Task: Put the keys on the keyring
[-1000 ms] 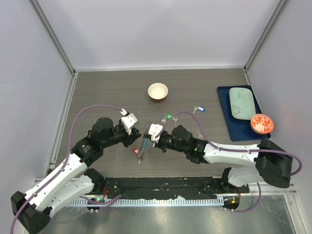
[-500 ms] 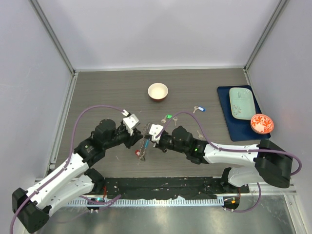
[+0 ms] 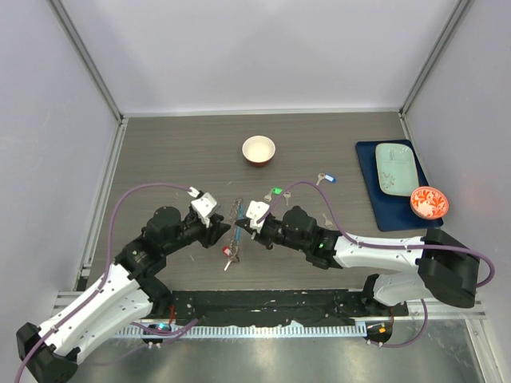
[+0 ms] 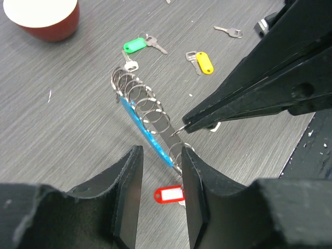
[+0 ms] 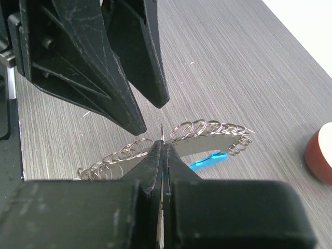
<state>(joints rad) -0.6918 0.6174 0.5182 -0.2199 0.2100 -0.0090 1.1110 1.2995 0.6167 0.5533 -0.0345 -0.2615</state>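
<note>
Silvery wire of the keyring [image 4: 139, 96] is sitting clamped in our right claw [image 5: 162, 144]; we are holding our left claw [image 4: 161, 153] apart beside its blue tag [image 4: 139, 123].

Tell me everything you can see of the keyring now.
The keyring is a curved row of thin silvery wire loops with a bright-blue plastic tag along it, at the middle of the table. The shut right hand pinches the wire near the middle of the row. The open left hand is beside the row; contact cannot be told. A red-tagged key lies close by.
</note>
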